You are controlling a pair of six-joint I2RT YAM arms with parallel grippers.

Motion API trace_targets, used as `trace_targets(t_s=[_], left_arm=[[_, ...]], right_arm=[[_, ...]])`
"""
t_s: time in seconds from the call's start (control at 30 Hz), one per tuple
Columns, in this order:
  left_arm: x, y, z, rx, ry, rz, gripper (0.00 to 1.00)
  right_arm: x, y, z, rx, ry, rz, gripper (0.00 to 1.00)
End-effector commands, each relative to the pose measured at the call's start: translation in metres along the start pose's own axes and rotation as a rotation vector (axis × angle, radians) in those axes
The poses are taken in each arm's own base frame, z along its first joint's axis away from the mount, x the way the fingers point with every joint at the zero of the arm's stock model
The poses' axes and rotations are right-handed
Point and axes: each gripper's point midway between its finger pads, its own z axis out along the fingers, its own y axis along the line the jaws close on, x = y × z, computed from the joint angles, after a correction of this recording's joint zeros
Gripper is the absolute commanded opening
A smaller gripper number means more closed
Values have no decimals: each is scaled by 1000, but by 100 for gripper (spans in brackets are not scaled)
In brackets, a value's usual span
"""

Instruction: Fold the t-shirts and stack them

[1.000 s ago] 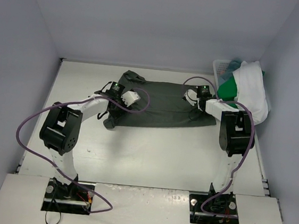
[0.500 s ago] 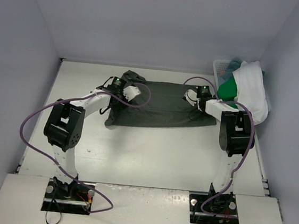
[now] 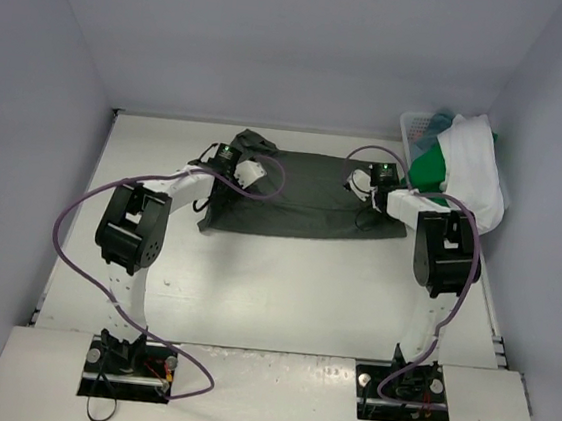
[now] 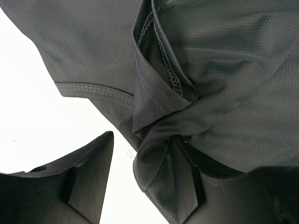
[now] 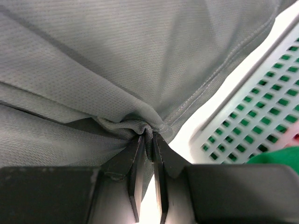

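Observation:
A dark grey-green t-shirt (image 3: 307, 205) lies spread flat across the middle of the table. My left gripper (image 3: 255, 173) hovers over its far left part, near the bunched sleeve (image 3: 253, 143). In the left wrist view this gripper (image 4: 142, 140) stands open, and a fold of the shirt (image 4: 154, 154) drapes against the right finger (image 4: 187, 186) without being pinched. My right gripper (image 3: 359, 185) is at the shirt's right edge, toward the near corner. The right wrist view shows it (image 5: 149, 137) shut on a gathered bit of the shirt's hem (image 5: 140, 122).
A white lattice basket (image 3: 416, 126) stands at the back right, close to my right gripper; its wall (image 5: 261, 116) shows in the right wrist view. A white t-shirt (image 3: 476, 171), a bright green one (image 3: 428, 168) and a teal one (image 3: 431, 138) are heaped in it. Side walls stand close.
My left arm has swung in and its gripper has moved slightly toward the back of the shirt. The shirt's near left corner has drawn back a little. The right gripper has hardly moved.

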Motion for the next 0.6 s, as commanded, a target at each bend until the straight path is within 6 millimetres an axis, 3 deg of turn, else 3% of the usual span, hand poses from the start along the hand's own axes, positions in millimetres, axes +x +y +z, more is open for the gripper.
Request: trace_targets(t_s=[0.0, 0.2, 0.3, 0.47, 0.57], left_arm=[[-6, 10, -3, -22, -17, -17, 46], [-3, 5, -11, -3, -24, -11, 46], [4, 2, -16, -1, -12, -9, 46], [25, -5, -22, 7, 30, 18, 46], [42, 1, -31, -9, 69, 17, 46]], right_arm=[[-10, 16, -29, -62, -32, 23, 11], [-34, 21, -50, -47, -61, 11, 12], [-36, 31, -54, -61, -58, -9, 12], [-23, 45, -49, -83, -15, -33, 12], [-13, 51, -43, -88, 23, -48, 12]])
